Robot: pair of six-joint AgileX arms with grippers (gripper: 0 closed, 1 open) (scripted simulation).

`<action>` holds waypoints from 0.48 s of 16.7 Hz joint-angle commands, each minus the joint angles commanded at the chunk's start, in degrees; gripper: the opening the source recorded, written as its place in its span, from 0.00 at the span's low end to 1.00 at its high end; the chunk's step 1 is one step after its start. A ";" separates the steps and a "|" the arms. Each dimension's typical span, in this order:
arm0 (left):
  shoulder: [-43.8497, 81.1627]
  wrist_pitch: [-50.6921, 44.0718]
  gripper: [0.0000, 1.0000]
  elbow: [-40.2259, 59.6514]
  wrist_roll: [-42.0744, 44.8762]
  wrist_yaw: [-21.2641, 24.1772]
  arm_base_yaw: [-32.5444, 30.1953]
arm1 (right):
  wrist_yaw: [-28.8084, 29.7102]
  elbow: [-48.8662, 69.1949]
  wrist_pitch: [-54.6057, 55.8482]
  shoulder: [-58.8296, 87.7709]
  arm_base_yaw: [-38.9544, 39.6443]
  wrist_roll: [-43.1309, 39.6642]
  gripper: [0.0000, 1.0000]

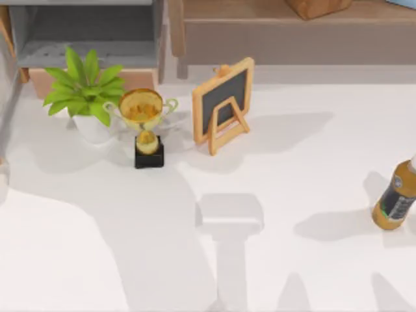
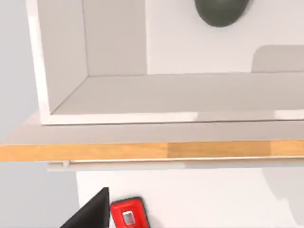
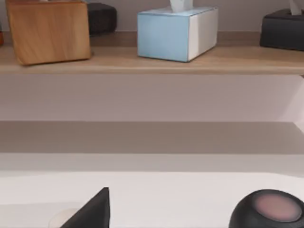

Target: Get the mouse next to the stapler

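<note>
Seen from above, the white table (image 1: 305, 195) carries, near to far, a brown bottle (image 1: 395, 198) at its right edge, then a gold trophy (image 1: 146, 123) on a black base, a potted plant (image 1: 84, 88) at the left and a small chalkboard easel (image 1: 223, 104) — all before the shelf unit (image 1: 273, 32) at the back. The left wrist view has a red stapler (image 2: 128, 216) close by, then a wooden-edged ledge (image 2: 152, 150), and farthest a dark mouse (image 2: 221, 12). The right wrist view shows a round black object (image 3: 268, 209) nearest and, beyond it on the shelf, a wooden box (image 3: 47, 31), a blue tissue box (image 3: 175, 33) and a black box (image 3: 285, 28) — whether either gripper is spread or closed, I cannot tell.
</note>
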 joint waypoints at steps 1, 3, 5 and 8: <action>0.50 0.67 1.00 -0.11 -0.35 -0.07 -0.39 | 0.00 0.00 0.00 0.00 0.00 0.00 1.00; 2.85 3.40 1.00 -0.23 -1.61 -0.19 -1.75 | 0.00 0.00 0.00 0.00 0.00 0.00 1.00; 6.58 7.74 1.00 -0.65 -3.17 -0.29 -3.32 | 0.00 0.00 0.00 0.00 0.00 0.00 1.00; 13.04 15.35 1.00 -1.98 -5.04 -0.37 -5.21 | 0.00 0.00 0.00 0.00 0.00 0.00 1.00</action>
